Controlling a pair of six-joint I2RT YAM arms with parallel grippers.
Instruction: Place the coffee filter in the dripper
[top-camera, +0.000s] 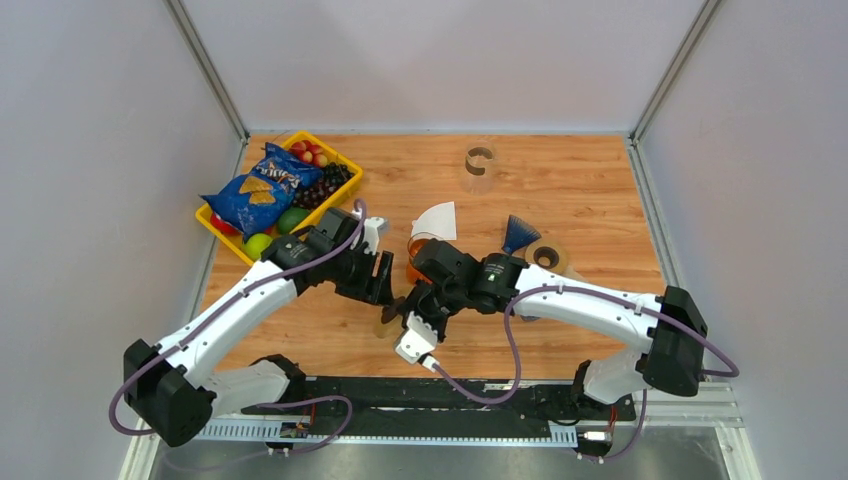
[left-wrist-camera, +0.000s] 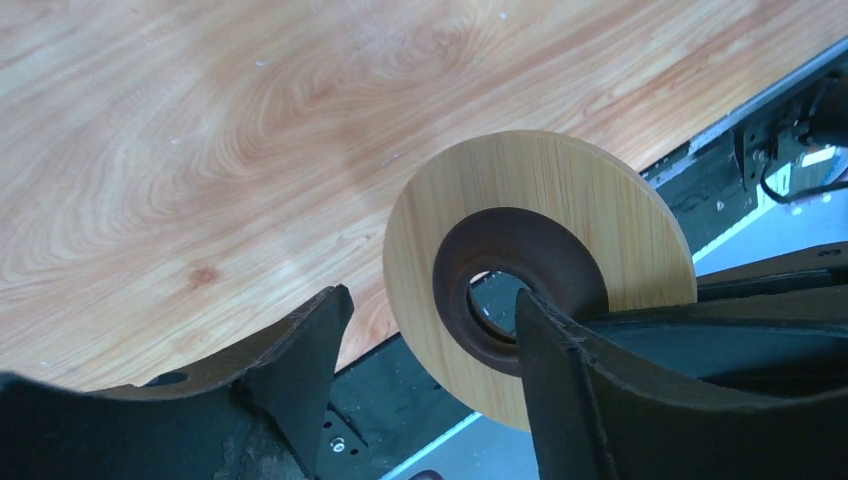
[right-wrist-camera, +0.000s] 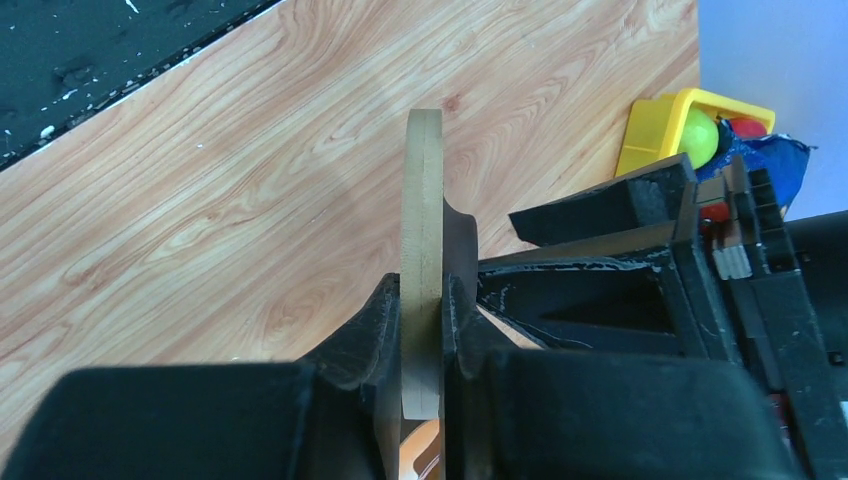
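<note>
Both arms are folded inward, meeting mid-table. The dripper (right-wrist-camera: 422, 200) is clamped by its wooden rim in the right gripper (right-wrist-camera: 422, 330). The left gripper (left-wrist-camera: 432, 300) is spread wide around it. The coffee filter (top-camera: 437, 218) is seen just behind.

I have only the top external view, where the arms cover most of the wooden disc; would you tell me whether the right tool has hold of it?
Observer: Yes. In the right wrist view the right tool is shut on the rim of the wooden disc, which stands on edge.
Operator: Thank you. Is the left tool gripping it too?
Observer: No. The left wrist view shows the left tool open, jaws apart, one of them overlapping the disc's lower part.
Operator: What is at the disc's centre?
Observer: A dark ring surrounds a round hole.
</note>
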